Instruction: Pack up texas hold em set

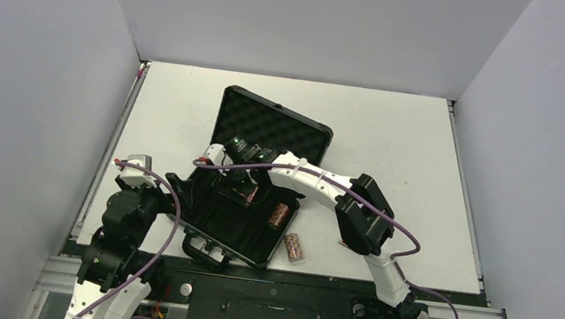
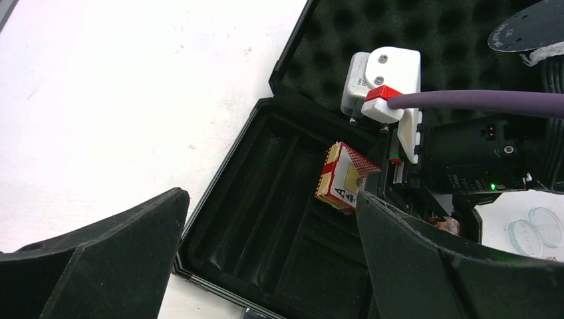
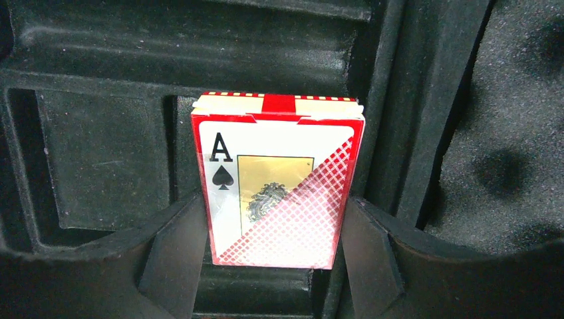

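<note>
I see the card box (image 3: pixel 276 186) red and white, with a black ace of spades, gold panel and red lattice; case (image 1: pixel 275 130) black, egg-crate foam; chip roll (image 1: pixel 293 247) reddish-brown on the white tabletop (image 1: pixel 403 142)

Top view: fixed high behind the near edge, facing down, far enough for the whole table (image 1: pixel 395 141) and open case (image 1: pixel 275 130). Left wrist: looking past the left gripper (image 2: pixel 271 199) into the case tray, fairly near. Right wrist: tight behind the right gripper (image 3: pixel 273 199), facing the card box (image 3: pixel 279 166). Shared by all three: the case's inside; by both wrists: the card box.
</note>
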